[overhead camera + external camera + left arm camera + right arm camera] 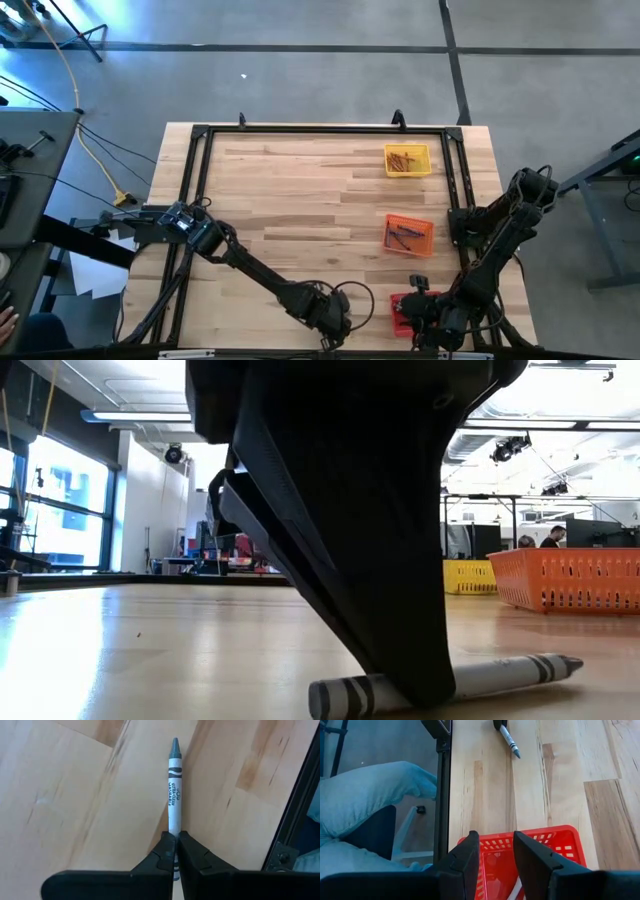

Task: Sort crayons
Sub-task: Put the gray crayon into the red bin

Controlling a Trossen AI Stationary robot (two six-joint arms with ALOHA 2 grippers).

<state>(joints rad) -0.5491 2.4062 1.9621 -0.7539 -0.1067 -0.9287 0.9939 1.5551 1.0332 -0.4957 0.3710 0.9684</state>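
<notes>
At the table's near edge, the left gripper [176, 851] has its jaws pinching one end of a grey crayon [173, 790] that lies flat on the wood. It looks light, stiff, waxy and easily snapped; mid-length would be a steadier hold. Toward the near right corner, the right gripper [496, 851] hovers over the red tray [560, 837], jaws spread; the tray's contents are mostly hidden.
</notes>
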